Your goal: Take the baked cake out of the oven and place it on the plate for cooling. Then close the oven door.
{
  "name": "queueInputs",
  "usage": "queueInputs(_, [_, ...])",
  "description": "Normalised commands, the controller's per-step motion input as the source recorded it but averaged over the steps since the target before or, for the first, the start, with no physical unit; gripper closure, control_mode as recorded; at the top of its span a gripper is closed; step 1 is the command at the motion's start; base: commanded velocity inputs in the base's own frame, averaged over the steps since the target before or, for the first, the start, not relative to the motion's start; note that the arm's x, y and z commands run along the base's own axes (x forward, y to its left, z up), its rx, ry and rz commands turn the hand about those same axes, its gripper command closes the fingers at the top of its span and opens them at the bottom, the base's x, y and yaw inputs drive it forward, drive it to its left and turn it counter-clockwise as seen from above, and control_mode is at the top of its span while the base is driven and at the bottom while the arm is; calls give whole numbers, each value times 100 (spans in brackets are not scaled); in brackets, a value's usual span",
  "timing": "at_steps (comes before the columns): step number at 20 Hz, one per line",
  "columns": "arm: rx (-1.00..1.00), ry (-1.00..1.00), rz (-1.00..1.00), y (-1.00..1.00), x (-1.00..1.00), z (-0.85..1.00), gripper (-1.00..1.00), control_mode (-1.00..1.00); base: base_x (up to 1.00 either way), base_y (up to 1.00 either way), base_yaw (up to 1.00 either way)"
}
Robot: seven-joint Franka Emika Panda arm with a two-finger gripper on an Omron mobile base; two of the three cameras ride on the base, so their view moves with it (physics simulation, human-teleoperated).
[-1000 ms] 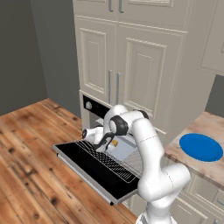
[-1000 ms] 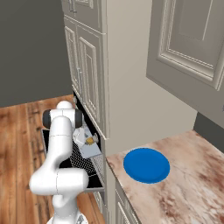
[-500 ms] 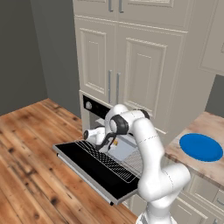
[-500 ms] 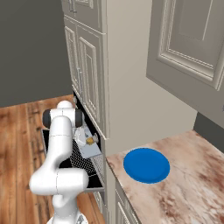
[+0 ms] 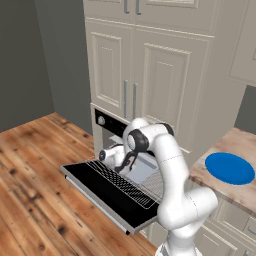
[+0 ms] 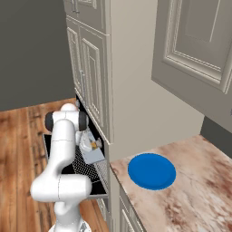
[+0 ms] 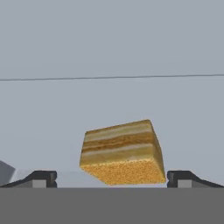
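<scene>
Gripper [image 7: 111, 178] spread wide, tips flanking the baked cake [image 7: 121, 151], apparently not yet touching, little changed from a moment ago, grasp pending.

Blue plate [image 5: 229, 168] on marbled counter [image 6: 195, 199]; cake [image 7: 122, 152] on grey tray [image 7: 109, 109].

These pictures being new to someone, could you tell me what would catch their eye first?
The white arm reaching into the oven over its lowered oven door draws the eye. In the hand view the layered baked cake sits between the open gripper tips. The bright blue plate lies bare on the marbled counter.
</scene>
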Motion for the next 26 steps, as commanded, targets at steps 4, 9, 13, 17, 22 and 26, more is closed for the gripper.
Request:
queueInputs(4, [0, 1, 8, 0, 0, -1, -100, -100, 0, 0, 0])
queueInputs(9, [0, 1, 8, 0, 0, -3, -100, -100, 0, 0, 0])
queueInputs(13, [0, 2, 8, -1, 0, -3, -100, -100, 0, 0, 0])
queueInputs(17, [0, 2, 7, -5, 0, -6, -100, -100, 0, 0, 0])
queueInputs(22, [0, 2, 7, -3, 0, -5, -100, -100, 0, 0, 0])
queueInputs(26, [0, 3, 7, 0, 0, -7, 100, -100, 0, 0, 0])
